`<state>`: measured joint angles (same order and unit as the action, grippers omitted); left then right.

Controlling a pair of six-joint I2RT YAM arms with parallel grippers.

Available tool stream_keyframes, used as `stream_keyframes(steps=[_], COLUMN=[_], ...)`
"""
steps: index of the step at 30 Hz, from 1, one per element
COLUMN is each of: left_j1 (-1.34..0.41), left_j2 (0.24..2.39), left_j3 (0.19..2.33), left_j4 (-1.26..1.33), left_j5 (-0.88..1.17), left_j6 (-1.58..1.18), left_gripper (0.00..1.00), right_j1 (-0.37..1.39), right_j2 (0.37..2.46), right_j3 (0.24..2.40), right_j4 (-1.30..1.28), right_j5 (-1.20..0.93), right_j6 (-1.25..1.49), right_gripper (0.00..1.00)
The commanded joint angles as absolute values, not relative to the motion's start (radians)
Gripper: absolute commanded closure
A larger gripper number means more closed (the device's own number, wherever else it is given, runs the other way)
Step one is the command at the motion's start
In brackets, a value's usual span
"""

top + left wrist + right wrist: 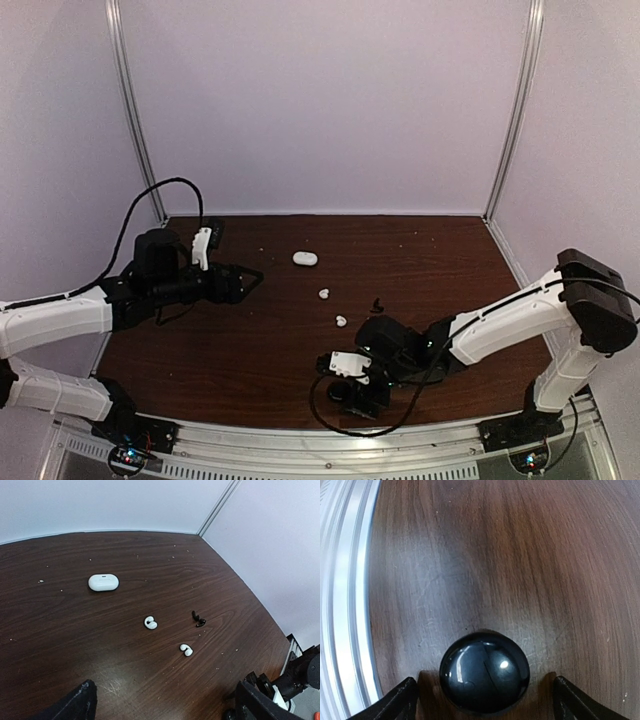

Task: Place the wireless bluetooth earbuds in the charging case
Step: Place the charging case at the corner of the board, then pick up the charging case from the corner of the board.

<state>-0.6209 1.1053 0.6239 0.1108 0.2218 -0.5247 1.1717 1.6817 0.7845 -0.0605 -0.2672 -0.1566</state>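
With my left gripper point(165, 696) spread empty and my right gripper point(484, 694) spread astride the black round case point(484, 672), I rate the mid-table earbuds point(150, 623) light and slippery: pinch across each body.

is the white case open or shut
Shut: the white case lies as one smooth closed oval, no lid raised, no hollows showing.

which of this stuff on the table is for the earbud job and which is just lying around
For the job: white earbud, second white earbud, black earbud piece, white oval case, black round case.
Just lying about: pale crumbs scattered on the table.
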Motion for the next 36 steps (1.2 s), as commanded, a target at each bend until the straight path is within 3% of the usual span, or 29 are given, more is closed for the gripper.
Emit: stream_keyframes(steps=[1,16,21,36], left_j1=[-0.615,-0.615,-0.615,-0.615], left_j2=[1.083,1.071,1.087,1.044], left_j3=[0.626,0.612,0.604,0.589], left_j4=[0.146,0.145,0.150,0.136], left_j5=[0.214,0.197,0.201,0.186], left_j6=[-0.516,-0.508,-0.514,-0.525], left_gripper=[0.02,0.02,0.02,0.02], right_j1=[1.149,1.131,1.141,1.308], right_j2=[1.615,1.427,1.471,1.716], right_j3=[0.749,0.609,0.648,0.995], right_j4=[-0.068,-0.025,0.024,-0.356], right_j5=[-0.224,-0.302,-0.315,0.037], right_j6=[-0.061,0.273,0.417,0.574], right_gripper=[0.07,0.20,0.25,0.14])
